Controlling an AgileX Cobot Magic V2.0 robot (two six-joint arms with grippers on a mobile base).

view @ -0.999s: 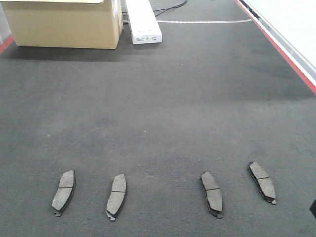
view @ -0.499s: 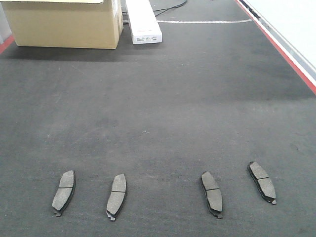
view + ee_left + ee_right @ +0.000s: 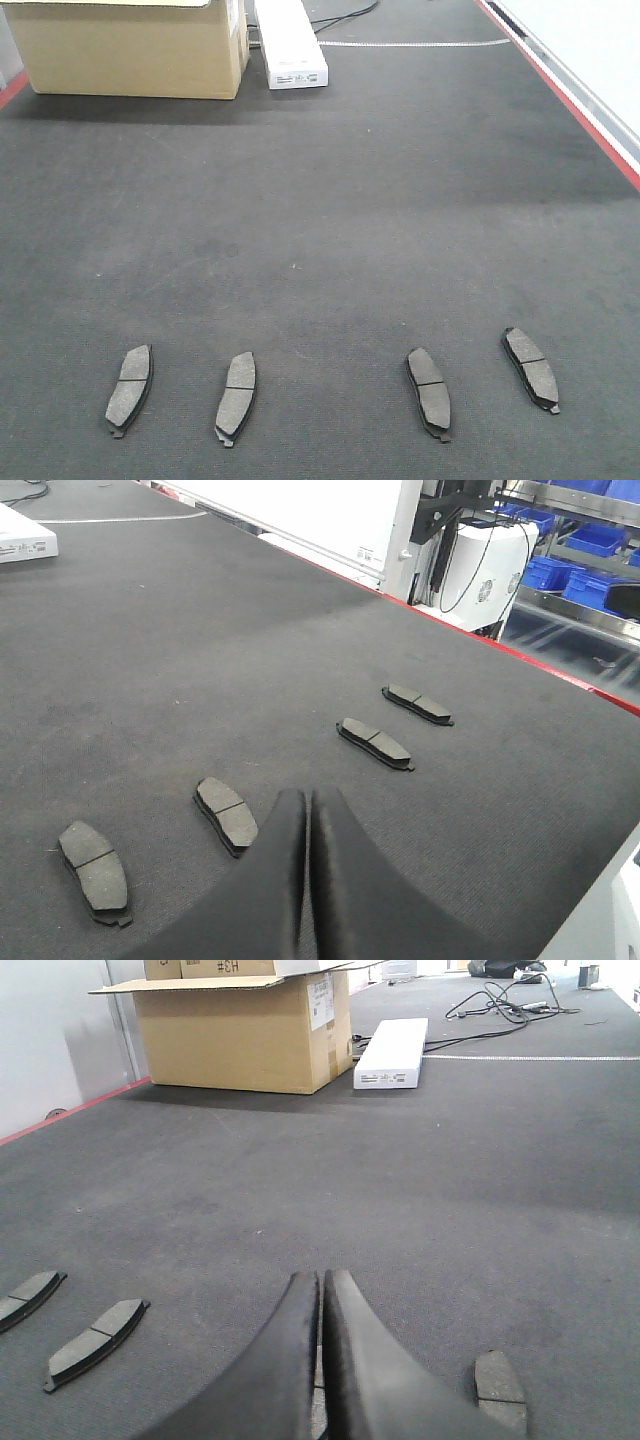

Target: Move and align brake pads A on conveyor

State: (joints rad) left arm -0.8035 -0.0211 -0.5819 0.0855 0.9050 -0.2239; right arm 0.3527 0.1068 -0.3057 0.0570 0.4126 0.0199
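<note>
We saw four brake pads lying face up in a rough row along the near part of the conveyor, none of them touched by either arm. From the left they were the far-left pad, the left-middle pad, the right-middle pad and the far-right pad. The gap in the middle was wider than the gaps on either side, and the far-right pad sat a little further up the belt and tilted, so we judged the row not yet aligned.

Our left gripper hung above the belt with its jaws pressed together, empty, well away from the pads. Our right gripper was likewise closed on nothing, high above the pads.

The risks we foresaw lay in the pads being thin and flat on a textured belt. Closed jaws coming down would push a pad rather than take it, skewing the row. A shallow pinch on the curved edge could let a pad slip and land crooked. The cardboard box and white carton stood well apart from the pads
</note>
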